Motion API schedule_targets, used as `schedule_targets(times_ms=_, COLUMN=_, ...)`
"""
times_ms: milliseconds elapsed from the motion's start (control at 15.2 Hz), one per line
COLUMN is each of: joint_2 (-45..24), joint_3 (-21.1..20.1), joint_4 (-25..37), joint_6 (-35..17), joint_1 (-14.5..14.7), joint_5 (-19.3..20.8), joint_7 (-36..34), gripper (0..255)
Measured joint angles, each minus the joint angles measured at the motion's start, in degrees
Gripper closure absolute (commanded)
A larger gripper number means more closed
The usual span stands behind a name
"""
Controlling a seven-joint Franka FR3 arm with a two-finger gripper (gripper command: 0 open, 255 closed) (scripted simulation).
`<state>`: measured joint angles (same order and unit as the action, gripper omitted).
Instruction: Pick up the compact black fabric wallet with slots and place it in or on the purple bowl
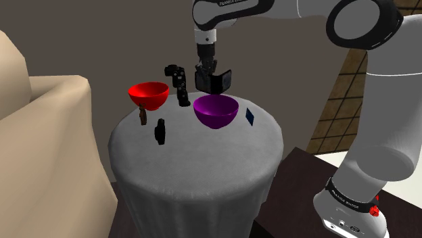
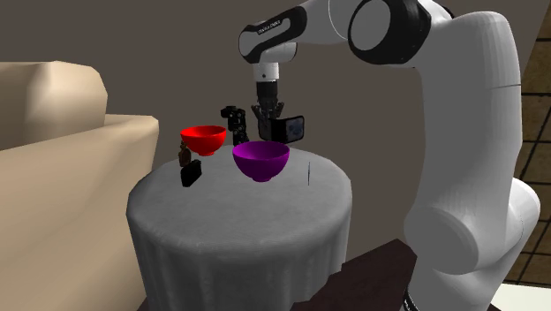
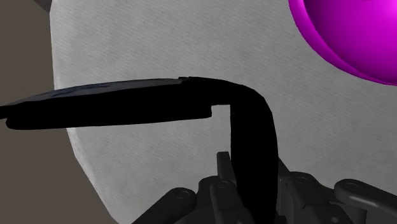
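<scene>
My gripper (image 1: pixel 205 70) hangs in the air just behind the purple bowl (image 1: pixel 216 111), shut on the black wallet (image 1: pixel 220 81). The wallet (image 2: pixel 292 129) is off the table and sticks out sideways from the fingers, a little above the level of the bowl's (image 2: pixel 260 161) rim. In the wrist view the wallet (image 3: pixel 251 140) hangs folded open in an L shape, one flap clasped in the gripper (image 3: pixel 245 184) and the other reaching out flat. The purple bowl (image 3: pixel 356 38) lies below and to one side, on the white tablecloth (image 3: pixel 159 51).
A red bowl (image 1: pixel 149 94) stands on the round table toward the shoulder view's left, with a small brown bottle (image 1: pixel 142 116) and a black object (image 1: pixel 160 132) in front of it. A black gadget (image 1: pixel 178 82) stands behind the bowls. A blue card (image 1: pixel 249 116) lies beside the purple bowl. A beige sofa (image 1: pixel 40 135) flanks the table.
</scene>
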<state>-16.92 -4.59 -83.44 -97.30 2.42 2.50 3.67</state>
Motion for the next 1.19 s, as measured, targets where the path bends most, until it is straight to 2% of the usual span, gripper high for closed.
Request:
schedule_targets(times_ms=594, joint_2=-0.8, joint_3=0.0, joint_4=8.0, joint_6=7.2, joint_1=0.1, joint_5=0.0, joint_7=0.2, gripper=255)
schedule_targets(times_ms=1188, joint_2=-3.8, joint_3=0.0, joint_4=19.6, joint_6=15.8, joint_1=0.5, joint_5=0.3, joint_7=0.3, gripper=255)
